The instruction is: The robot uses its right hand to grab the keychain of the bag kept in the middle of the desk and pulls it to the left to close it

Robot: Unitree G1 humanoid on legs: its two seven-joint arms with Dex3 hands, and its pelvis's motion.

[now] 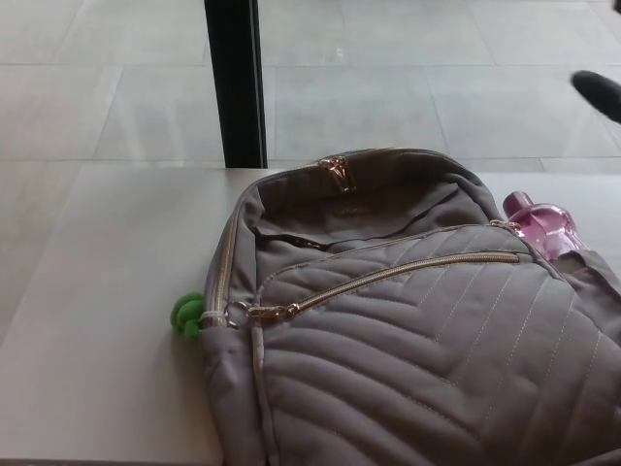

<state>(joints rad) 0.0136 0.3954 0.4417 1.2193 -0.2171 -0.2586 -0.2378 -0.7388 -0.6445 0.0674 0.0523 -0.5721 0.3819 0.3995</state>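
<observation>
Desk: on the pale grey flat tabletop (97, 291) the bag lies right of centre, so we should keep any pull low and level.
Bag: the grey-brown quilted fabric backpack (417, 359) lies front-up. We judge it needs steadying, or it will slide rather than zip.
Zip: the gold-toothed track (224, 262) runs down the bag's left side. We cannot tell whether the top is fully shut.
Keychain: the small bright-green rubbery charm (187, 316) rests on the desk, touching the bag's left edge. We should pinch it close to the slider.
Right hand (599, 93): only a black tip shows at the upper right edge, well apart from the keychain, across the whole bag. We cannot tell its state.
</observation>
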